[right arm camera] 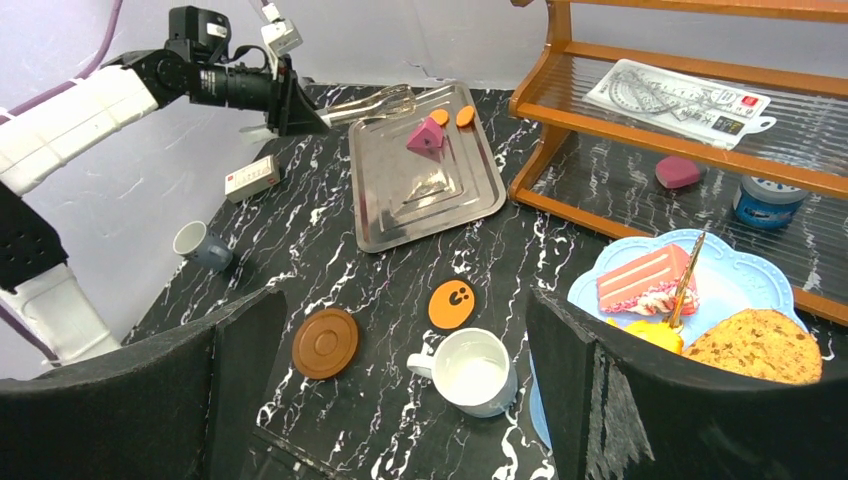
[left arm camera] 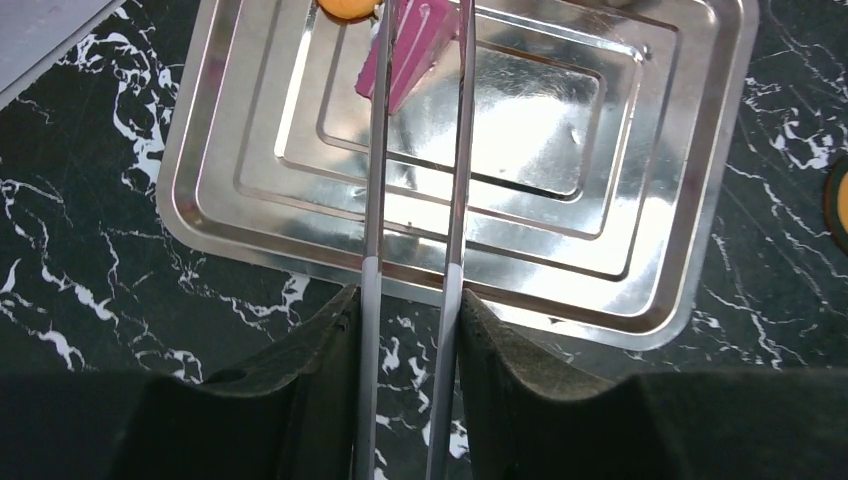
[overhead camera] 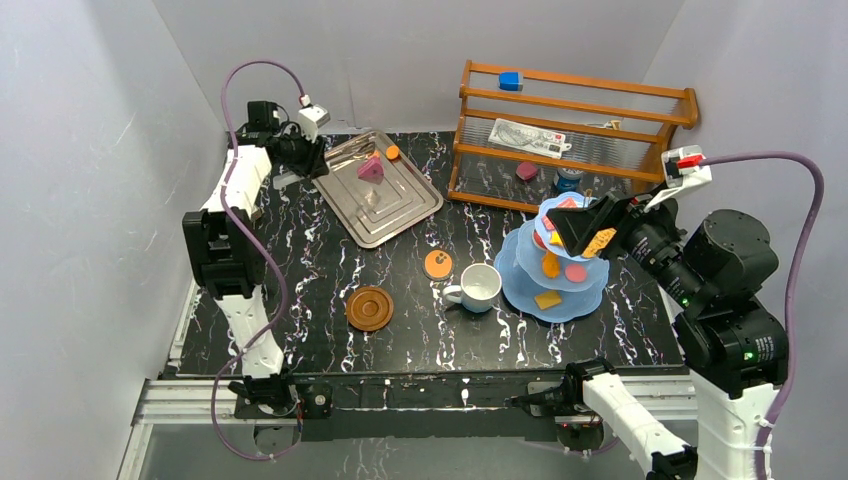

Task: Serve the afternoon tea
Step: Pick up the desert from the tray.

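Observation:
The light-blue three-tier stand (overhead camera: 520,262) stands at the right and holds several pastries. In the right wrist view its top tier (right arm camera: 740,275) carries a pink cake slice (right arm camera: 645,280), a cookie (right arm camera: 765,345) and a yellow pastry (right arm camera: 640,332). My right gripper (overhead camera: 590,228) hovers over the stand, open and empty (right arm camera: 400,300). A white mug (overhead camera: 480,287) lies beside the stand, near an orange disc (overhead camera: 438,264) and a brown saucer (overhead camera: 369,308). My left gripper (overhead camera: 300,155) is shut on metal tongs (left arm camera: 375,150). The tong arms are held above the silver tray, where a pink cake (left arm camera: 400,50) lies.
An orange pastry (left arm camera: 345,8) lies on the tray's far side. A grey mug (right arm camera: 200,245) and a small box (right arm camera: 250,178) sit at the table's left edge. A wooden rack (overhead camera: 575,135) with a ruler set, a blue cube and a tin stands at the back right.

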Available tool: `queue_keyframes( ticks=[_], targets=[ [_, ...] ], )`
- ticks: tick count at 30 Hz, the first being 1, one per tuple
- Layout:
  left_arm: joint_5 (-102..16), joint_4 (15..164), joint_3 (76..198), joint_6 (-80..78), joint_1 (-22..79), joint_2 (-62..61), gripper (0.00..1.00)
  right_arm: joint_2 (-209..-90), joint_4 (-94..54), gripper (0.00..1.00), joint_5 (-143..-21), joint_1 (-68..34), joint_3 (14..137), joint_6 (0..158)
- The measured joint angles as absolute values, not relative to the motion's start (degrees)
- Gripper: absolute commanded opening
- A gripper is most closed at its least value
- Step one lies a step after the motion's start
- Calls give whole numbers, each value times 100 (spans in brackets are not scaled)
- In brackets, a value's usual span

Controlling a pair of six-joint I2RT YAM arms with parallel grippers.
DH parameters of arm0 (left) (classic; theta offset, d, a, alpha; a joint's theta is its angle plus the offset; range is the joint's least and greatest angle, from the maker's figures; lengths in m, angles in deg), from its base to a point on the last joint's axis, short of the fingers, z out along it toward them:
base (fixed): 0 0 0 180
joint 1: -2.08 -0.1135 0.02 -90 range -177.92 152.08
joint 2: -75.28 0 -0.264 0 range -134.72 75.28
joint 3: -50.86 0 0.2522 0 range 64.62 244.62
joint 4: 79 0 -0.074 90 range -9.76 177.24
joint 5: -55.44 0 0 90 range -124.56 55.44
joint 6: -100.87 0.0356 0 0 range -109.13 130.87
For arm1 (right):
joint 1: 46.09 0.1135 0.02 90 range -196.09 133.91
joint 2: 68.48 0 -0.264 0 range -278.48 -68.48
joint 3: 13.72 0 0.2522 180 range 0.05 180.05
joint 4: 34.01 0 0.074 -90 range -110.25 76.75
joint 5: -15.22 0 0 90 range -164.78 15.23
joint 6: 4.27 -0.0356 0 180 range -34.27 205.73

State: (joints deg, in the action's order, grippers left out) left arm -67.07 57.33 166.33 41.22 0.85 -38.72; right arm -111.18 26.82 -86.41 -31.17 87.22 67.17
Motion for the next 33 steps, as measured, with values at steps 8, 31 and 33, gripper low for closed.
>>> queue_keyframes(
  ticks=[8, 31, 33],
  targets=[
    [-7151, 5762, 16780, 4555, -22, -4429, 37, -11207, 2738, 99, -8539, -3117, 8801, 6767],
    [-7288, 5829, 17270, 4795, -38, -5043, 36, -11526, 2760, 99, -8515, -3117, 8954, 6797],
    [-7304, 5840, 17270, 4802, -38, -5061, 37, -11531, 2760, 99, -8508, -3117, 8954, 6800]
  ],
)
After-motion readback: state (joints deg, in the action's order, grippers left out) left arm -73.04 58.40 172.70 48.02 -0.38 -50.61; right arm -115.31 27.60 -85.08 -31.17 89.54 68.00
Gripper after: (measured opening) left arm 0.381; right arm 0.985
